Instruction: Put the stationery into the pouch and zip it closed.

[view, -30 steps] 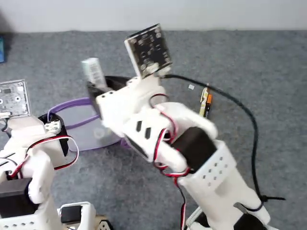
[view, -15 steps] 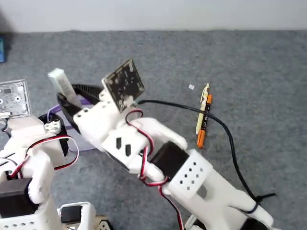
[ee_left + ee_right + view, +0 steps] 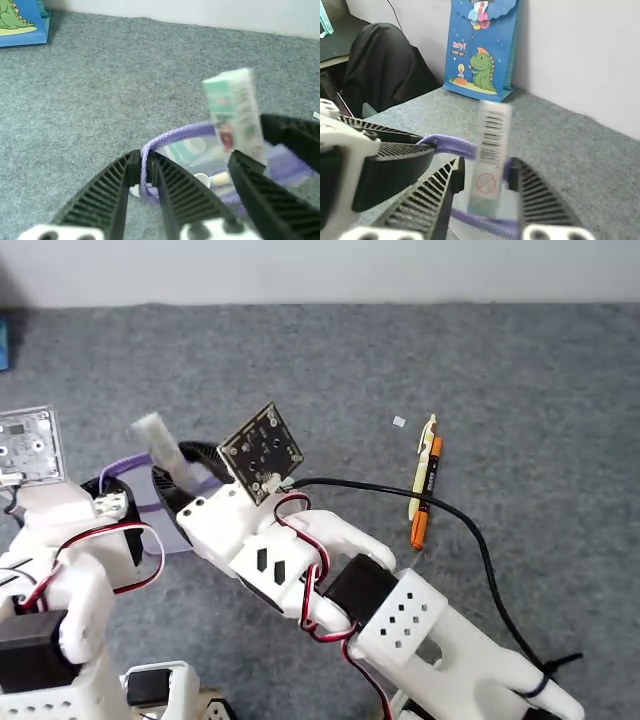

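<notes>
Loading step: right gripper [image 3: 485,175] grips box [image 3: 489,145] above pouch [image 3: 172,136] near tabletop's [image 3: 300,360] left edge; left gripper [image 3: 142,162] pinches its rim. Next, probably: lower, release inside.

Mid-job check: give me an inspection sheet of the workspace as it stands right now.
Surface: grey mat, flat.
Job's things: pouch, clear with a purple edge, lying on the mat; box, white and green, held above it; orange pen and pale pen side by side, apart from the pouch.
Clutter: small white scrap near the pens.
Grippers: left gripper shut on the pouch's purple edge; right gripper shut on the box.
Cables: black cable passes over the pens in the high view.
Surroundings: blue gift bag against the wall; dark draped shape beside it.
</notes>
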Controlling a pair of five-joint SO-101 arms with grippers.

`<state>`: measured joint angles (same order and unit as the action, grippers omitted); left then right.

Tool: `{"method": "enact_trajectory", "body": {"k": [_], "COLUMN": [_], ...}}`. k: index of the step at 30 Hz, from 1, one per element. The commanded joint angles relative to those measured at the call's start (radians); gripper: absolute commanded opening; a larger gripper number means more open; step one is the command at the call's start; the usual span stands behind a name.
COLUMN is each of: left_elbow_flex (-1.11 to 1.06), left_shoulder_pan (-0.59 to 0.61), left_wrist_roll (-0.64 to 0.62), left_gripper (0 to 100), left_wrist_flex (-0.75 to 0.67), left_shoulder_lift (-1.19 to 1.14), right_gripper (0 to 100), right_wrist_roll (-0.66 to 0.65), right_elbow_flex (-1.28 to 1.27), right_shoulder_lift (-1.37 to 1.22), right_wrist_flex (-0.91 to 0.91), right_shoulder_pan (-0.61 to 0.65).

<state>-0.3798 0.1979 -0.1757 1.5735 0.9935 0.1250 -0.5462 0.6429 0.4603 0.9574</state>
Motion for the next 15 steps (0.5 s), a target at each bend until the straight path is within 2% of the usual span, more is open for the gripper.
{"method": "enact_trajectory", "body": {"k": [1, 15], "left_elbow_flex": [-0.038, -0.031], "left_shoulder_pan": [-0.011, -0.011], "left_wrist_roll": [0.009, 0.009], "left_gripper": [1, 1], "left_wrist_flex": [-0.006, -0.005], "left_shoulder_lift": [-0.026, -0.026], "right_gripper": [21.9, 20.3], "right_wrist_roll": [-0.012, -0.084], "right_elbow_flex": [0.029, 0.115], "right_shoulder_lift": [-0.008, 0.035], "right_wrist_flex": [-0.013, 0.027], "right_shoulder_pan": [0.002, -0.005]}}
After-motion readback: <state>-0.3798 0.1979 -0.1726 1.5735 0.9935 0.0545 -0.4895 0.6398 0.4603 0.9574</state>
